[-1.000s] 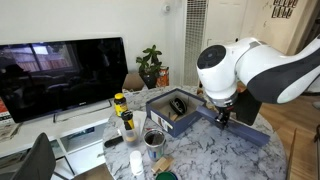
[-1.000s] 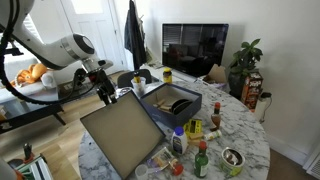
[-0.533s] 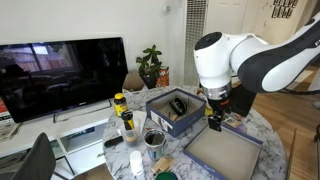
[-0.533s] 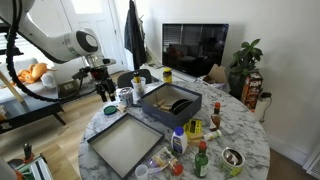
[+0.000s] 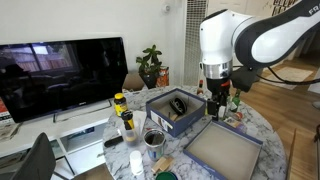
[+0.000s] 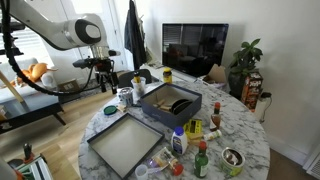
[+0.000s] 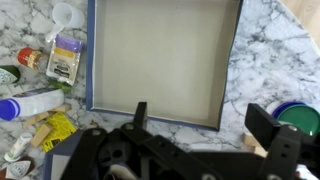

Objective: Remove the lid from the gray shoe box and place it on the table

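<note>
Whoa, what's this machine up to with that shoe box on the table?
A robot arm is taking the lid off a shoe box. The lid already lies on the marble table, pale inside facing up, right next to the open box. The arm's fingers hang above the lid, spread apart and holding nothing. So the job looks about done.
</note>
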You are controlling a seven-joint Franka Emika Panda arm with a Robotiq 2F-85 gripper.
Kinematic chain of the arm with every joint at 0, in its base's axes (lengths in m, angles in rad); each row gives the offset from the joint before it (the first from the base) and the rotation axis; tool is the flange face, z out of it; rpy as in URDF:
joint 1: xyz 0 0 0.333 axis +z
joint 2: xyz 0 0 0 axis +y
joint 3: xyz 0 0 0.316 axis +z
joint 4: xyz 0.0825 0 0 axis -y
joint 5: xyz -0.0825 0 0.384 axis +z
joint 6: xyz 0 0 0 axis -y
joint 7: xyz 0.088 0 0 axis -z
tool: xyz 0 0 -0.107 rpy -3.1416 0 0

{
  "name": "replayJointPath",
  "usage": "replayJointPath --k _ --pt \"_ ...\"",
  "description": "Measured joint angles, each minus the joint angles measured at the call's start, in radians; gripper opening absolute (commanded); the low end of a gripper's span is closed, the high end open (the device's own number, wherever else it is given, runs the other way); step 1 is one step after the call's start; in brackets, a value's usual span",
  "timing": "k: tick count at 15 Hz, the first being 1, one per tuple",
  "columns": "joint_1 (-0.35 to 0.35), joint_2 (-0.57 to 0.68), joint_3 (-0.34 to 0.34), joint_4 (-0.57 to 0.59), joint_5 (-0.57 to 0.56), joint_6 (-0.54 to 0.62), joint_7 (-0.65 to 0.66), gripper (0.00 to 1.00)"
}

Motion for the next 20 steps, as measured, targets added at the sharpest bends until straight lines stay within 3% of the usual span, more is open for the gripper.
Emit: replayJointPath --k 4,8,14,20 --pt "-0.015 -0.126 -0.043 0.0 0.075 -0.076 -0.205 1.0" --pt "-0.015 -0.286 -0.069 0.0 0.107 -0.204 -0.323 1.0" --pt "-0.014 -0.482 -0.077 0.001 0.111 -0.33 -0.399 1.0" --pt "-0.013 -0.508 -0.079 -0.005 0.111 -0.336 -0.406 1.0"
